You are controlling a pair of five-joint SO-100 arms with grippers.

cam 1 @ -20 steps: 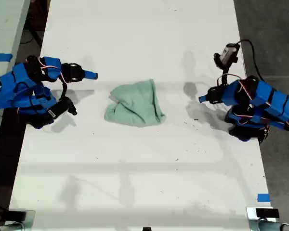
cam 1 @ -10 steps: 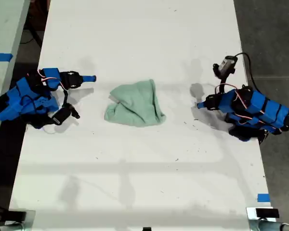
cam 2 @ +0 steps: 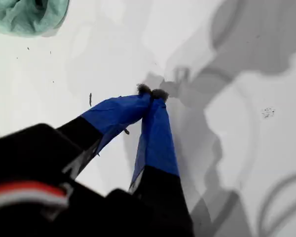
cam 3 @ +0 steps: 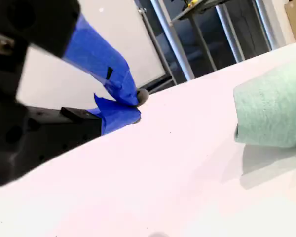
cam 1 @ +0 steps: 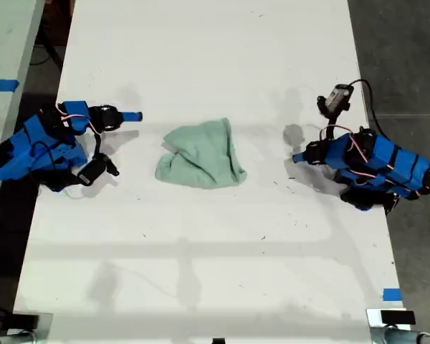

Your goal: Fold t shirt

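Note:
The t shirt [cam 1: 201, 154], pale mint green and bunched into a rounded heap, lies on the white table [cam 1: 201, 272] midway between the two blue arms. My first gripper [cam 1: 297, 157] is at the exterior view's right, shut with nothing in it, its tip pointing at the shirt from a short way off. The first wrist view shows its blue fingertips [cam 2: 155, 106] pressed together just above the table, with the t shirt [cam 2: 27, 17] apart from them. My second gripper [cam 1: 136, 115] is at the exterior view's left, held level and shut on nothing [cam 3: 137, 106]. The t shirt [cam 3: 274, 108] lies a short way from its tip.
The table's long edges run close behind both arm bases. A strip of blue tape [cam 1: 392, 294] marks the table near the exterior view's lower right corner. A second pale table with blue tape [cam 1: 0, 84] stands at the exterior view's left. Metal legs [cam 3: 167, 39] rise beyond the table.
Both arms have drawn back slightly and settled lower toward their bases. The first gripper's tip dropped a little. The t shirt has not moved.

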